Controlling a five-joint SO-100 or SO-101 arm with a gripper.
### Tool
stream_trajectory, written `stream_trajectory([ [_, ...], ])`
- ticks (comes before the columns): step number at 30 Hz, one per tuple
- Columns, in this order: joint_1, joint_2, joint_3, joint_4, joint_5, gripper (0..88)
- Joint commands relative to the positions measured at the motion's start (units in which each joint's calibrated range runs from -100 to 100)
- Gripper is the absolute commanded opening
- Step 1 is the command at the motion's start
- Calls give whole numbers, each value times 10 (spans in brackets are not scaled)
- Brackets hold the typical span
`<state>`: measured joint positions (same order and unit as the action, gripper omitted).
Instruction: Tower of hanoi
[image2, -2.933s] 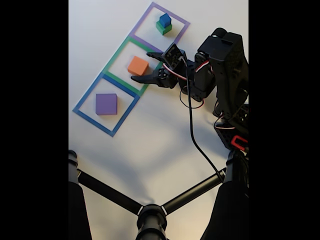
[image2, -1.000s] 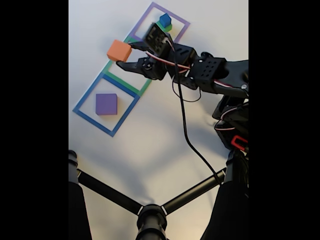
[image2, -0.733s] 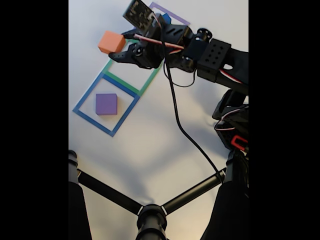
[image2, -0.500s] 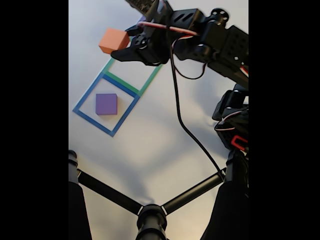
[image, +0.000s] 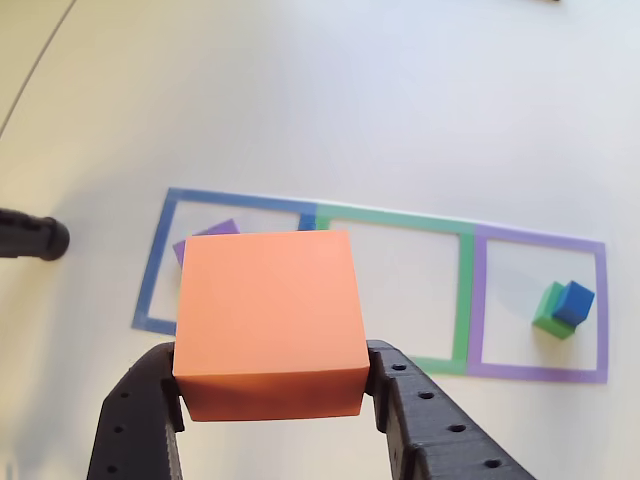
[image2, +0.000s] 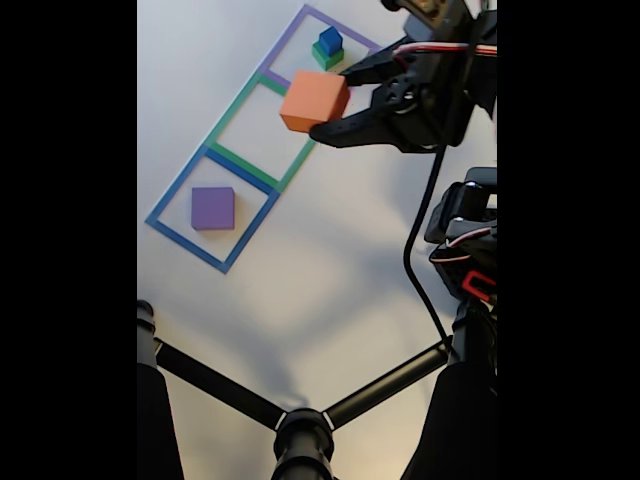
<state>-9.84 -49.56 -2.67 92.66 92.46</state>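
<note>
The gripper (image: 270, 395) is clamped on the orange block (image: 268, 320), one jaw on each side wall, and it carries the block high above the desk (image2: 300, 260); in the fixed view the orange block (image2: 314, 100) hangs over the far corner of the green tape square (image2: 255, 135), near its border with the purple tape square (image2: 320, 50). The purple block (image2: 212, 208) lies flat inside the blue tape square (image2: 210, 208), next to the green tape square on the other side; the blue block (image2: 331, 40) sits on the green block (image2: 324, 57) inside the purple tape square. I judge that the main risk is the grip itself; the jaws seem to touch only the lower part of the side walls, so a quick swing could tilt the block or let it slip out. A second risk is the small stack; if the arm passes low beside it, the block or a jaw may knock the blue block off. If the orange block is meant for the purple one, a release too high or off-centre could leave it crooked, or push the purple block out of place.
</note>
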Motion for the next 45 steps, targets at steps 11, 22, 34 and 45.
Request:
stream_trajectory([
  [11, -90, -32, 185, -89, 75, 130],
  [22, -131, -8, 578, -556, 75, 131],
  [34, -154, 137, 728, -924, 75, 129],
  [45, -131, 268, 757, -1102, 75, 128],
])
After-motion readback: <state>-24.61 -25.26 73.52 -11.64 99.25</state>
